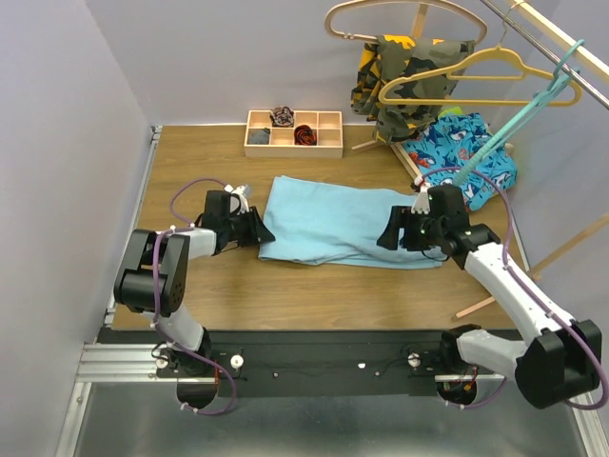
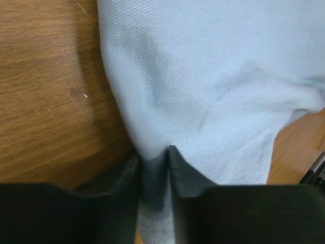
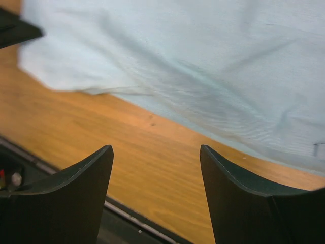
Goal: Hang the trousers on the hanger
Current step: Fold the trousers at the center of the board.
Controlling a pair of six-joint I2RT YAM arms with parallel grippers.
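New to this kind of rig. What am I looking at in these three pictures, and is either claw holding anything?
Two robot arms are bolted to the near edge of the table. The overhead picture looks down on it; the other two come from cameras on each wrist. Light blue trousers lie flat between the arms. The left gripper pinches a fold of them; the right gripper is open over bare wood, holding nothing. The teal hanger hangs at the back right.

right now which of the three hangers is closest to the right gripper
The teal hanger, slanting down toward the right gripper; the yellow hanger and pale hanger hang farther back.
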